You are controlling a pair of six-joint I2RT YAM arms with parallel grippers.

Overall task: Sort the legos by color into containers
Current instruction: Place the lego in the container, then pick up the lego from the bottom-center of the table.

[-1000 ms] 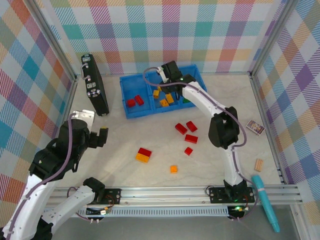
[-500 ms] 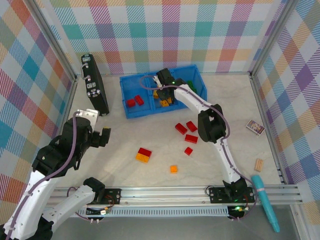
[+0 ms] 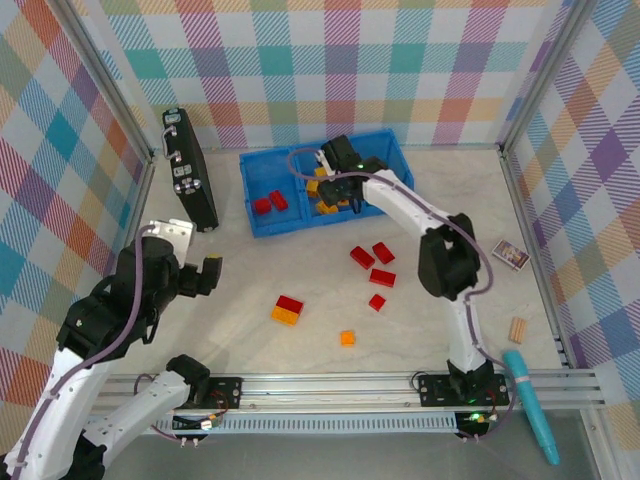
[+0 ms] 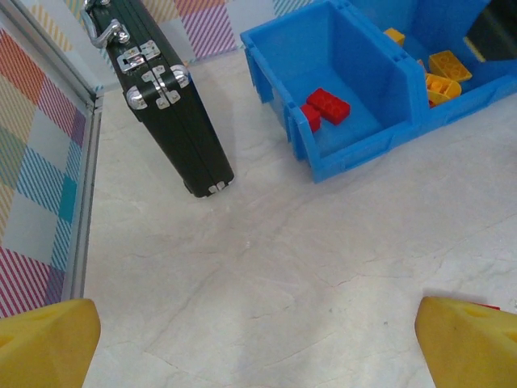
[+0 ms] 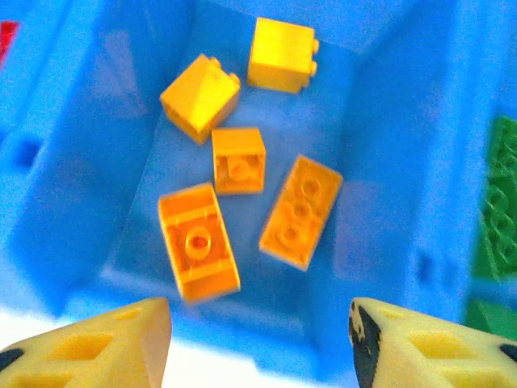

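Observation:
The blue containers (image 3: 262,228) stand at the back of the table. My right gripper (image 3: 340,188) hovers over the middle compartment, open, with nothing between its fingers (image 5: 258,339). Below it lie several orange-yellow legos (image 5: 238,160), and the nearest one (image 5: 198,241) is blurred. Green legos (image 5: 502,202) sit in the right compartment and two red ones (image 3: 270,202) (image 4: 327,107) in the left. Loose red legos (image 3: 375,265) lie mid-table, a red one on an orange one (image 3: 287,310) farther left, and a small orange one (image 3: 347,338) nearer. My left gripper (image 3: 205,270) (image 4: 258,347) hangs open over bare table.
A black case (image 3: 188,182) (image 4: 174,129) leans at the back left, beside the bins. At the right lie a small printed box (image 3: 510,255), a tan wooden block (image 3: 517,330) and a teal pen (image 3: 530,400). Metal frame rails and checked walls enclose the table.
The right gripper's jaws have opened above the middle compartment, and an orange lego now lies blurred beneath them. The left arm has shifted slightly.

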